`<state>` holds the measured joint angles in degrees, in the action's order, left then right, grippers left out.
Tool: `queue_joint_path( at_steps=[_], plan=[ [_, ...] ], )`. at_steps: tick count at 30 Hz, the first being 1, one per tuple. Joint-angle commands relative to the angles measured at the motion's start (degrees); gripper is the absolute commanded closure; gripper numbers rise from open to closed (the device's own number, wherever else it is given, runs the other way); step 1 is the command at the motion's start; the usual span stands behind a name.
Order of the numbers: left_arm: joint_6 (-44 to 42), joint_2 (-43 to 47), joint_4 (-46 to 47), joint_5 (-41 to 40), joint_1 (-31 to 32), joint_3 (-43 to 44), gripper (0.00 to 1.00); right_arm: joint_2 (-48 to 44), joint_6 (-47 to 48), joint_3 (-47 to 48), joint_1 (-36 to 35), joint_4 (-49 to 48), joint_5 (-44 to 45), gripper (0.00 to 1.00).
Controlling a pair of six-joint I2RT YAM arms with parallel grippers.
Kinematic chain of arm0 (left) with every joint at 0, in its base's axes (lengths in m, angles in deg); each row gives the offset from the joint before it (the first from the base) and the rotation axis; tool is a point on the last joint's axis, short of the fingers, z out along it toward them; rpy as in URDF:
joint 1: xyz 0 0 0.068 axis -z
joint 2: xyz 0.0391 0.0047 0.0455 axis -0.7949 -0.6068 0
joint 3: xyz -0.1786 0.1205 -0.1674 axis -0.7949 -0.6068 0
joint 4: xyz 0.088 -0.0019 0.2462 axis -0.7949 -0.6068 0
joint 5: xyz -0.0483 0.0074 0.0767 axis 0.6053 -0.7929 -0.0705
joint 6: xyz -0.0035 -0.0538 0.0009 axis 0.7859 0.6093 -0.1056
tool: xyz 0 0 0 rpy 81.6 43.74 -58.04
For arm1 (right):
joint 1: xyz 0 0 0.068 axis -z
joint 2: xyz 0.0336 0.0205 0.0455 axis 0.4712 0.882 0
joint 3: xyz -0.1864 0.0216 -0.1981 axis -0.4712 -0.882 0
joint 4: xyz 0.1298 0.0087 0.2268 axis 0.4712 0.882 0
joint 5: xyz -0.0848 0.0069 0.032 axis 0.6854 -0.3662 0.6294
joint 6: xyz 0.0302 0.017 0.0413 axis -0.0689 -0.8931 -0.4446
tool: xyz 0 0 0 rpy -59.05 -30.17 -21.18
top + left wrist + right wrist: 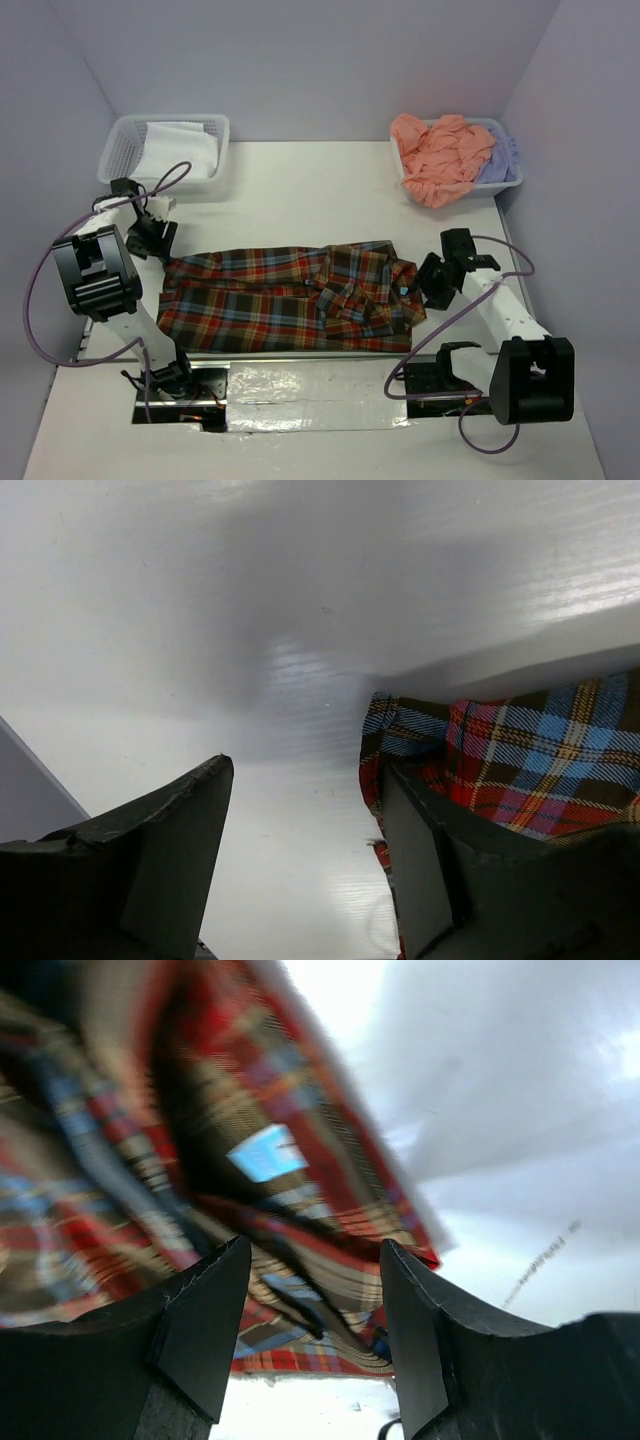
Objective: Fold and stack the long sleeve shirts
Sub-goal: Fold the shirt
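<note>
The plaid shirt (270, 300) lies spread across the middle of the desk (300, 190), toward its near edge, with the collar at the right end. My left gripper (158, 242) sits at the shirt's left end with its fingers apart, and the cloth's edge is just beside one finger. My right gripper (428, 280) is at the collar end, also spread, facing plaid folds. The salmon-pink shirt (440, 150) and the lavender shirt (500, 160) are heaped in the basket (508, 186) at the far right corner.

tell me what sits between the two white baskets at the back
Nothing: in the top view only bare table runs between the left basket and the right basket.
</note>
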<state>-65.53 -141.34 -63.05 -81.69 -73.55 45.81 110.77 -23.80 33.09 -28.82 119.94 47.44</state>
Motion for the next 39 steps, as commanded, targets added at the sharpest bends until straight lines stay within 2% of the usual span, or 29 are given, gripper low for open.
queue_joint_path(
  at_steps=[1, 6, 13, 15, 17, 18, 19, 20, 21, 22, 28, 29, 32, 35, 39],
  plan=[
    [0.3, 0.7, 2.3, 2.4, 0.1, 0.5, 0.27, -0.3, -5.9, -0.9, 0.3, 0.5, 4.8, 0.38],
    [-1.7, 2.1, 3.8, 6.5, 0.0, -3.8, 0.27, -1.2, -8.0, -3.6, 0.3, 0.4, 6.0, 0.38],
    [-2.1, 3.0, 4.7, 14.6, -0.2, -9.7, 0.27, 11.6, -7.3, -2.6, 0.3, -4.7, 5.9, 0.40],
    [-1.7, 2.9, 5.0, 15.5, -0.2, -10.1, 0.38, 12.8, -6.5, -2.2, 0.3, -6.9, 5.5, 0.50],
    [-2.0, 3.0, 5.2, 15.3, -0.2, -11.0, 0.51, 14.4, -5.4, -1.4, 0.3, -8.1, 5.1, 0.66],
    [-2.5, 3.1, 5.4, 15.0, -0.3, -11.5, 0.66, 15.8, -3.9, 0.3, 0.2, -9.0, 5.1, 0.78],
    [-2.8, 3.3, 5.3, 14.6, -0.4, -12.5, 0.73, 16.7, -3.1, 1.3, 0.0, -9.3, 5.2, 0.84],
    [-3.8, 4.0, 5.2, 14.4, -0.5, -13.0, 0.91, 17.7, -1.6, 3.5, -0.3, -9.9, 5.6, 0.93],
    [-4.0, 4.4, 5.3, 14.0, -0.6, -13.5, 1.00, 19.9, -0.7, 4.7, -0.7, -10.4, 5.6, 0.97],
    [-4.3, 4.9, 5.5, 13.1, -0.8, -14.7, 1.00, 21.3, 0.1, 5.8, -1.0, -10.9, 5.6, 1.00],
    [-8.1, 10.2, 5.7, 9.4, -2.6, -19.2, 1.00, 35.1, 5.2, 23.0, -8.0, -10.8, 8.0, 1.00],
    [-9.2, 10.7, 5.8, 9.1, -3.2, -19.7, 1.00, 37.3, 6.7, 29.3, -9.0, -9.6, 9.4, 1.00],
    [-10.6, 11.5, 4.5, 8.4, -4.8, -20.4, 1.00, 46.6, 8.9, 39.8, -11.8, -6.5, 11.5, 1.00],
    [-12.0, 13.3, 3.2, 8.0, -4.8, -21.3, 1.00, 56.2, 10.4, 58.7, -12.2, -2.4, 12.3, 1.00],
    [-15.8, 16.5, 1.5, 9.5, -4.8, -23.2, 0.97, 70.2, 11.8, 77.4, -12.8, 3.4, 11.8, 0.99]
  ],
)
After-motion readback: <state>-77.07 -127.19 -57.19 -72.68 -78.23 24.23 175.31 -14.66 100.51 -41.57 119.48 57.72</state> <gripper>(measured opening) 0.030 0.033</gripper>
